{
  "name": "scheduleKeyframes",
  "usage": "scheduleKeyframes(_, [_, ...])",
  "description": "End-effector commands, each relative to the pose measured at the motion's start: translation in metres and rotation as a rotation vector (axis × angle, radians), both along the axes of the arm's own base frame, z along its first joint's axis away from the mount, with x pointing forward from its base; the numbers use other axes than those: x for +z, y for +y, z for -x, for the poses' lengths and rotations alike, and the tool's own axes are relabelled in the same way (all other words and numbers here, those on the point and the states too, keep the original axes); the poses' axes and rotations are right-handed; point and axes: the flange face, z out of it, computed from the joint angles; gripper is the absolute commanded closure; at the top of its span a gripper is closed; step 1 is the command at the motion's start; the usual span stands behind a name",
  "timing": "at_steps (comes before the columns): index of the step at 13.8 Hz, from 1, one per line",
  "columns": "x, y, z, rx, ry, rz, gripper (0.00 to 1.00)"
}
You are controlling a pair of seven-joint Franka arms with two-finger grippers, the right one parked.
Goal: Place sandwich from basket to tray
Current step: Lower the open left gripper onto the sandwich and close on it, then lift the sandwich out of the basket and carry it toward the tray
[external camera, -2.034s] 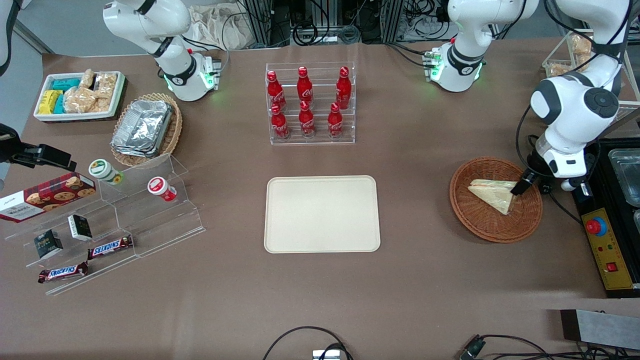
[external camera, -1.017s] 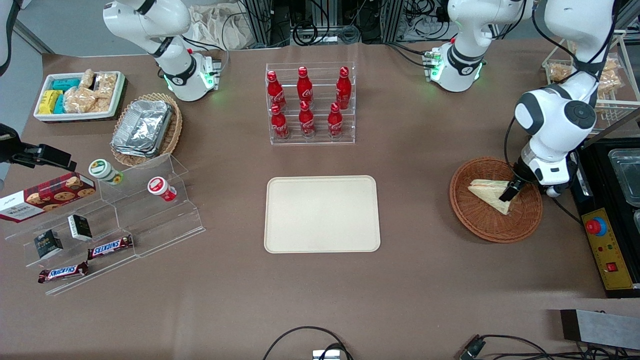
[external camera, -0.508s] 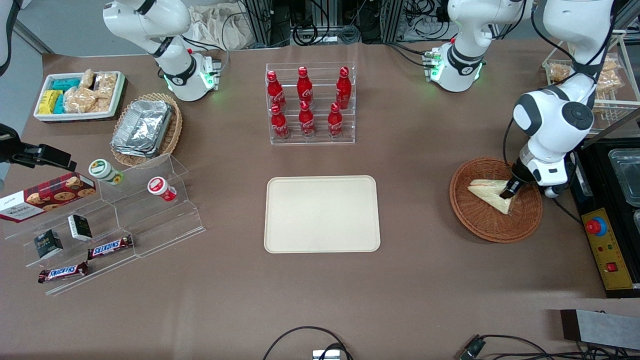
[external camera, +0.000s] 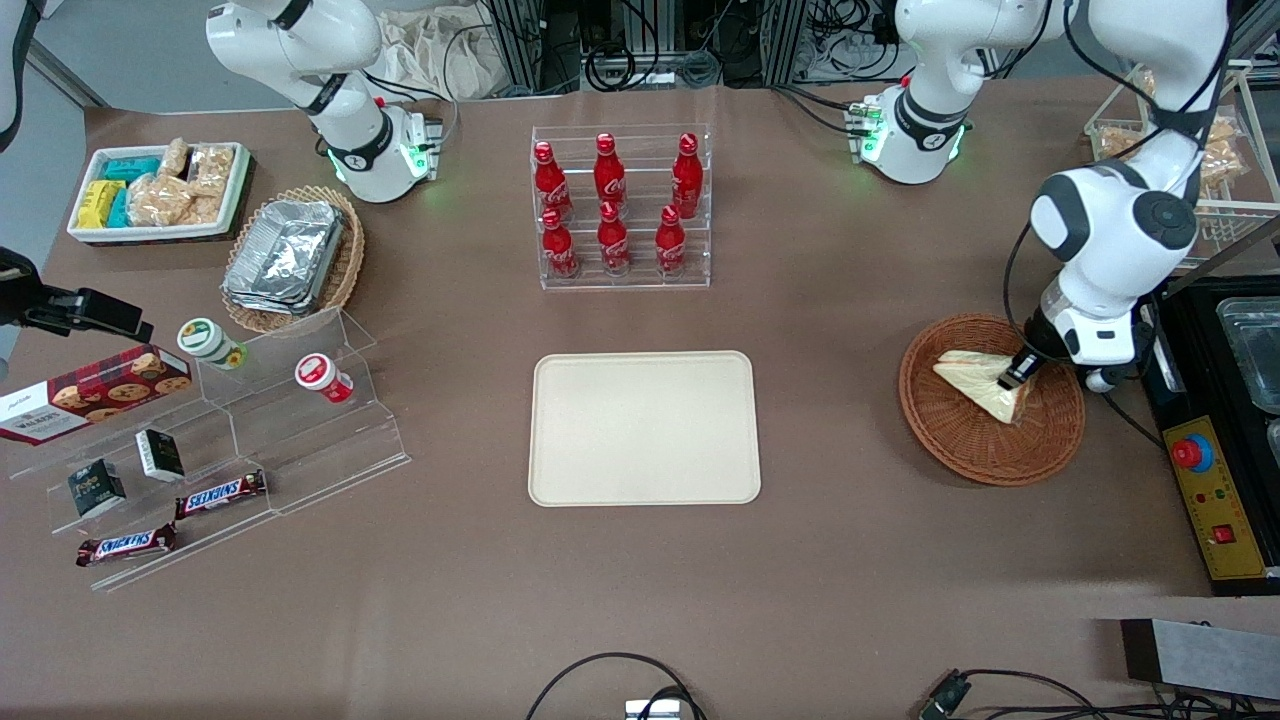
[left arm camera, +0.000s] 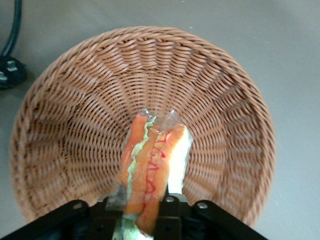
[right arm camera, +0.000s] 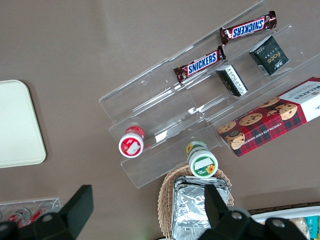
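Step in hand: grasp. Gripper (external camera: 1012,381) sits low inside the basket (external camera: 960,452), jaws apparently clamped on the sandwich (external camera: 975,385) at its filling edge, wedge between them. Next move: lift clear of the rim, carry to the tray (external camera: 644,428), toward the parked arm's end.

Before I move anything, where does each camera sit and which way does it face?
Front view: high, facing both arms across the table; claw in the basket.
Left wrist view: on the working arm, looking along the claw at the sandwich in the basket.
Right wrist view: on the parked arm, looking down at snack shelves.
Shared by front and right wrist views: tray.
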Motion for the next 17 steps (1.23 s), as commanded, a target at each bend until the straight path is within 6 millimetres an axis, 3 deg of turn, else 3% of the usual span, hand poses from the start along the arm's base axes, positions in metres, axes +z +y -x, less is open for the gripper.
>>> scheduleKeyframes(1, [0.053, -0.001, 0.013, -0.114, -0.005, -0.001, 1.0])
scheduleKeyframes(4, [0.087, -0.021, 0.014, -0.267, 0.029, -0.102, 1.0])
scheduleKeyframes(8, [0.148, -0.108, -0.012, -0.482, 0.073, -0.153, 1.0])
scheduleKeyframes(10, [0.167, -0.158, -0.024, -0.605, 0.09, -0.17, 1.0])
scheduleKeyframes(13, [0.178, -0.225, -0.038, -0.72, 0.091, -0.165, 1.0])
scheduleKeyframes(17, [0.17, -0.297, -0.055, -0.76, 0.068, -0.177, 1.0])
